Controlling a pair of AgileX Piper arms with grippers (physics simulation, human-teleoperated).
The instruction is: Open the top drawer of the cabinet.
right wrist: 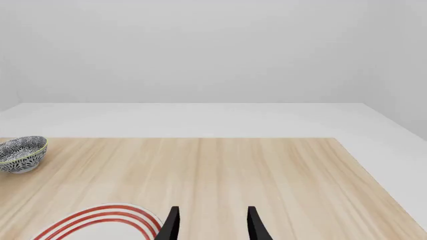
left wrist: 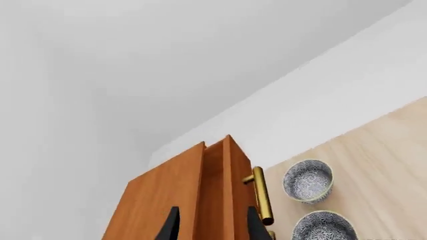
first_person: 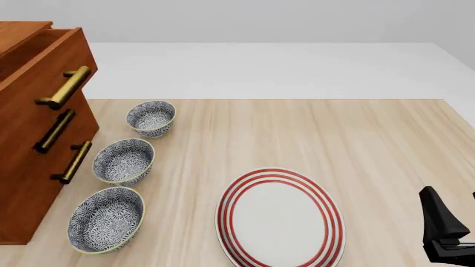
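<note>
We see the reddish-brown wooden top drawer [first_person: 44, 53] pulled out of the tall cabinet [first_person: 30, 183]; our left gripper [left wrist: 212, 225] and right gripper [right wrist: 212, 225] gape, released.

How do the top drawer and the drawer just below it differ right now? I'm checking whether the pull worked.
The top drawer sticks out from the cabinet; the middle drawer sits flush. The top drawer's handle looks bright brass; the middle drawer's handle looks darker. Both are reddish-brown wood with one bar handle.
</note>
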